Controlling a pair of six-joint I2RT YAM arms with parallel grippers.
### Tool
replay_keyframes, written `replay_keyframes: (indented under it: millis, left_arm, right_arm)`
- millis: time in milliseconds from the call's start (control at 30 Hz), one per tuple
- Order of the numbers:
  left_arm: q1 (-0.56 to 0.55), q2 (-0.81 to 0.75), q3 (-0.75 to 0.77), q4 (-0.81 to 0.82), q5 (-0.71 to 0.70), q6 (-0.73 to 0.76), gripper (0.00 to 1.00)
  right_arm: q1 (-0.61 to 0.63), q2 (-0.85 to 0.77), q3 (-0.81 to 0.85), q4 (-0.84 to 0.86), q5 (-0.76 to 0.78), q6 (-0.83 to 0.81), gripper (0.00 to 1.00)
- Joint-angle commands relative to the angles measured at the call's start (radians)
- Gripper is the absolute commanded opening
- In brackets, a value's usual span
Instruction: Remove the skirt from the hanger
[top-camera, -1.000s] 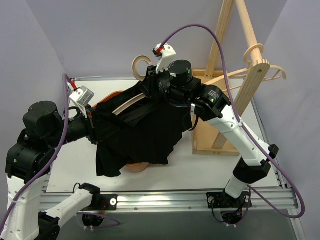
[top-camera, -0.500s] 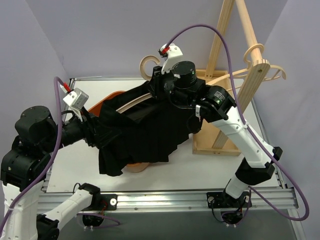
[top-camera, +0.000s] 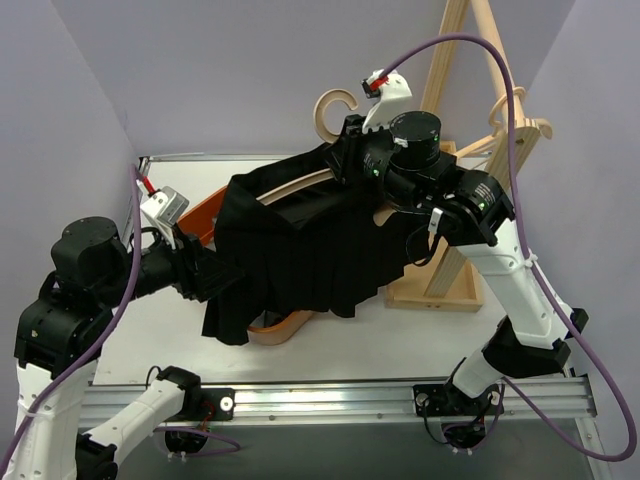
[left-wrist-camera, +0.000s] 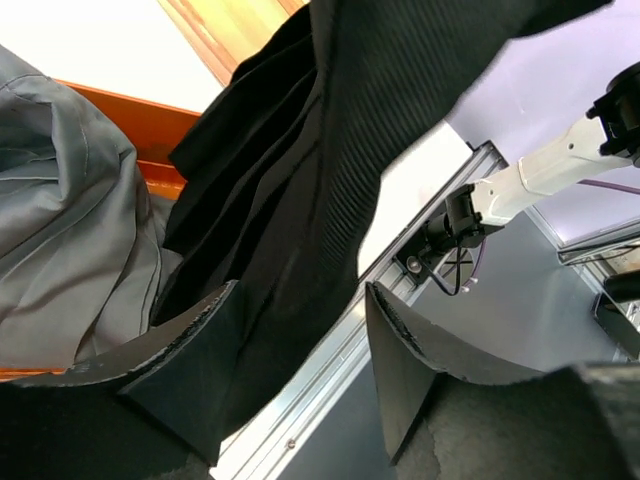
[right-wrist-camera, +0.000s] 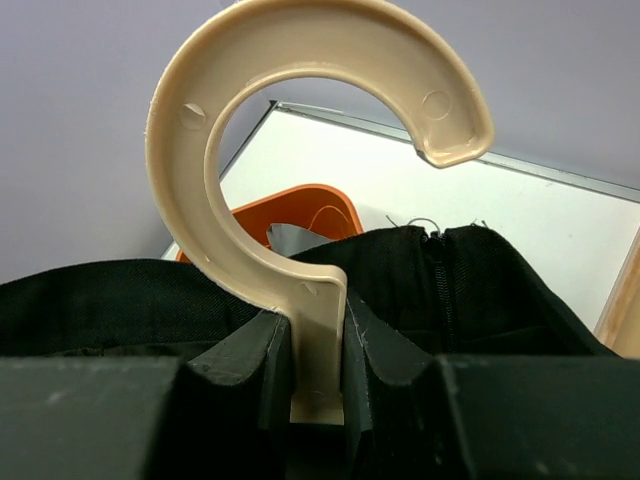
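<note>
Black pleated skirt (top-camera: 300, 250) hangs from the cream hanger (right-wrist-camera: 300, 120), held up above the counter (top-camera: 420, 335). The right hand (right-wrist-camera: 318, 352) pinches the hanger's stem just under the hook. The left hand (left-wrist-camera: 300, 310) stands wide at the skirt's lower edge, not closed on the cloth.

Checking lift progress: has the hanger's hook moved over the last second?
Yes. The hanger hook, clamped in the right gripper, has shifted right and up-frame, closer to the fixed wooden rack.
</note>
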Motion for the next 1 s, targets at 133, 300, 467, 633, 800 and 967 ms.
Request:
replay_keyframes:
  millis: [133, 300, 467, 633, 800, 967]
  left_arm:
    - [0.001, 0.008, -0.018, 0.095, 0.027, -0.019, 0.39]
    - [0.001, 0.007, -0.026, 0.066, -0.002, -0.014, 0.02]
    - [0.001, -0.029, -0.017, 0.017, -0.212, -0.046, 0.02]
    - [0.001, -0.046, -0.011, 0.010, -0.355, -0.134, 0.02]
    - [0.001, -0.047, -0.028, 0.020, -0.340, -0.140, 0.02]
    - [0.001, -0.043, -0.012, 0.036, -0.315, -0.126, 0.02]
  right_arm:
    - [-0.019, -0.035, 0.053, 0.053, -0.006, 0.012, 0.00]
    - [-0.038, -0.036, 0.058, 0.040, -0.003, 0.006, 0.00]
    - [-0.081, -0.039, 0.052, 0.020, 0.021, -0.003, 0.00]
    - [-0.151, -0.044, 0.041, 0.010, 0.038, 0.043, 0.00]
    - [-0.236, -0.036, 0.038, 0.038, -0.018, 0.117, 0.00]
    - [-0.271, -0.001, 0.053, 0.099, -0.179, 0.178, 0.00]
